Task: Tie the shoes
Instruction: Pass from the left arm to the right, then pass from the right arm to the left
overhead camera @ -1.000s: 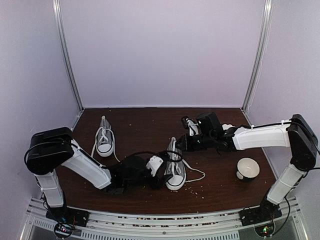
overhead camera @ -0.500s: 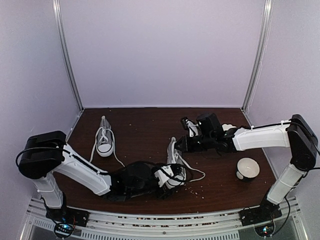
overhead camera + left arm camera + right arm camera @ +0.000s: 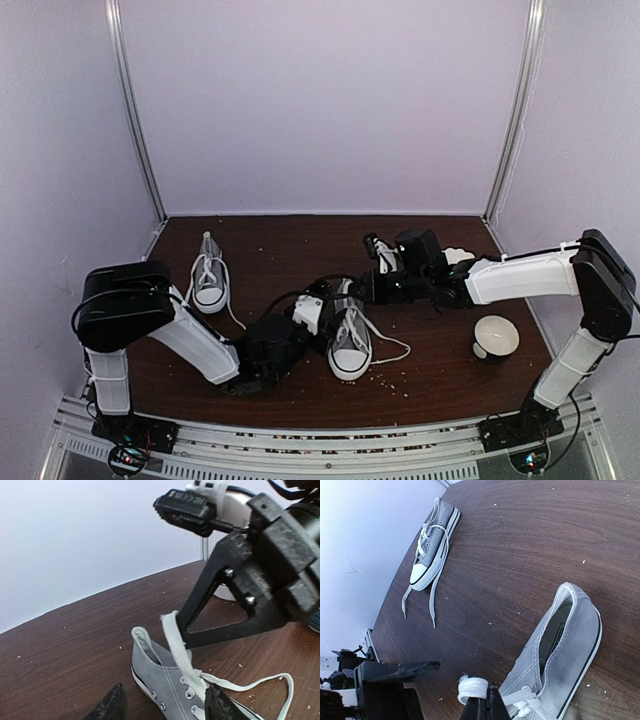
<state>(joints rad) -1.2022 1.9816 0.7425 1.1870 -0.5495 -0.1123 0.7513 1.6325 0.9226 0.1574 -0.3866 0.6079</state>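
Two black fingers of the right end effector [image 3: 482, 706] were pinched shut on a loop of white lace [image 3: 471, 689], holding it up above the collar of the near shoe [image 3: 350, 345]. That shoe lay around the middle of the counter [image 3: 300, 245], its toe toward the near edge. The left end effector [image 3: 165, 706] hovered just beside the shoe's left side with its fingers apart and nothing between them, and the grey canvas and eyelets lay just beyond the tips.

In the left wrist view the right end effector's black frame stood at the upper right, blocking much of what lay on that side. Another strand of lace [image 3: 392, 350] trailed loose on the counter to the shoe's right. A white cup [image 3: 494, 336] stood near the right edge, well apart from both shoes. The second shoe [image 3: 208, 283] lay near the left edge, its laces spread loose on either side. Pale crumbs [image 3: 395, 378] dotted the wood.

The left arm sloped down from a raised elbow and reached inward toward the near shoe. The right arm rose from the near right corner, then reached level across toward the heel.
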